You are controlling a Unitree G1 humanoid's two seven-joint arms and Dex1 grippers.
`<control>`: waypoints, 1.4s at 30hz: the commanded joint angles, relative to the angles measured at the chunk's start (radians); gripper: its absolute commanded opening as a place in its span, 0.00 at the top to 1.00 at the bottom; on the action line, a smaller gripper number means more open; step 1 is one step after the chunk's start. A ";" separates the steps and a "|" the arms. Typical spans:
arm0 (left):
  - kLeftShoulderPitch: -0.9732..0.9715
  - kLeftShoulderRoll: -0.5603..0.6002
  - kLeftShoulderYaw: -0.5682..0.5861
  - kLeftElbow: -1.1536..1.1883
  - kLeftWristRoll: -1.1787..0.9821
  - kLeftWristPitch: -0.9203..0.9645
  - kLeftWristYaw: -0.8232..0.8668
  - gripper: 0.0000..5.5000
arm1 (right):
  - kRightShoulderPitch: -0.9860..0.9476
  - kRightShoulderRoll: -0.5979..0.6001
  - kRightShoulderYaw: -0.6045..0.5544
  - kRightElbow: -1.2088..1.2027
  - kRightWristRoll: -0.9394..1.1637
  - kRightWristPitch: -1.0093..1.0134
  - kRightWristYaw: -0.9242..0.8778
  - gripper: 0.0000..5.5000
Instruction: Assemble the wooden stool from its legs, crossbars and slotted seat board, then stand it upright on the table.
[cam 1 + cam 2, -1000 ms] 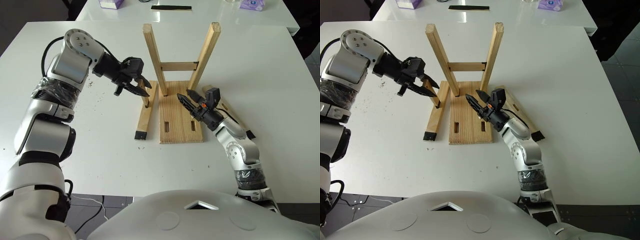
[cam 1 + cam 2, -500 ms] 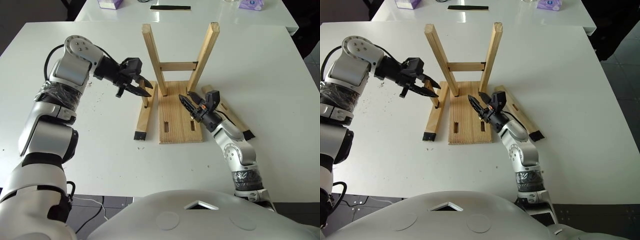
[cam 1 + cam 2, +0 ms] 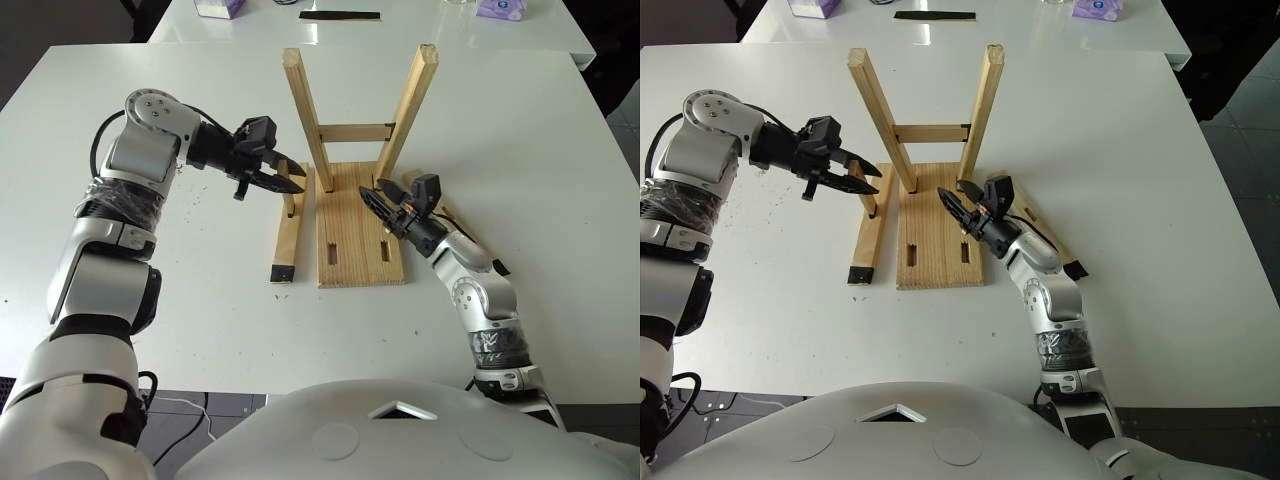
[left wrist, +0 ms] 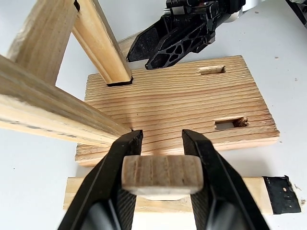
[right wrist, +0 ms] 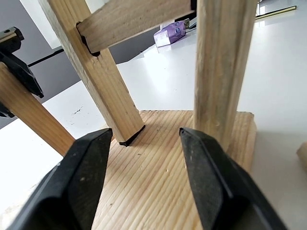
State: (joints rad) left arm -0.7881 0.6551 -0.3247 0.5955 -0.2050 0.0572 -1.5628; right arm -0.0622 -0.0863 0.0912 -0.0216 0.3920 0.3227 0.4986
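Two upright legs stand in the far slots of the seat board, joined by a crossbar; the board lies flat on the table. The left gripper has its jaws clamped on the end of a short stub rising from a third leg, which lies directly below those jaws, a small gap from the board's edge. The right gripper holds its jaws spread and empty, low over the board, with one upright's foot just past one finger. A fourth leg lies behind those jaws, beside the arm.
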 commanded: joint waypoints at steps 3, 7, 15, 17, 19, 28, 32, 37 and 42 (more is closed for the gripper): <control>0.081 0.028 0.073 -0.088 -0.005 0.072 0.072 0.65 | -0.015 -0.012 -0.034 0.012 0.004 0.004 -0.004 0.53; 0.141 0.092 0.131 -0.214 -0.004 0.096 0.095 0.56 | 0.006 -0.010 -0.047 0.010 0.003 0.002 -0.014 0.53; 0.408 0.216 0.343 -0.550 -0.082 0.253 0.240 0.56 | 0.051 -0.020 -0.059 0.009 -0.009 -0.001 -0.019 0.53; 0.470 0.204 0.452 -0.632 -0.089 0.342 0.388 0.56 | 0.057 -0.026 -0.068 0.010 -0.009 -0.001 -0.021 0.53; 0.496 0.122 0.582 -0.717 -0.097 0.458 0.619 0.56 | 0.061 -0.030 -0.080 0.012 -0.006 -0.003 -0.026 0.53; 0.474 -0.611 0.636 -1.149 -0.229 0.583 1.451 0.56 | 0.005 -0.058 -0.085 0.078 -0.023 0.013 -0.032 0.53; 0.577 -0.712 0.571 -1.166 -0.158 0.527 1.524 0.56 | -0.072 -0.065 -0.093 0.156 -0.038 0.006 -0.047 0.53; 0.565 -0.728 0.511 -1.139 -0.129 0.510 1.567 0.56 | -0.087 -0.050 -0.106 0.222 -0.071 -0.032 -0.086 0.53; 0.570 -0.734 0.457 -1.099 -0.108 0.475 1.576 0.56 | -0.080 -0.024 -0.108 0.243 -0.082 -0.048 -0.106 0.53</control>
State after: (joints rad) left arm -0.2175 -0.0668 0.1532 -0.5271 -0.3265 0.5500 0.0008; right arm -0.1423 -0.1176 -0.0131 0.2092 0.3232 0.2791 0.4033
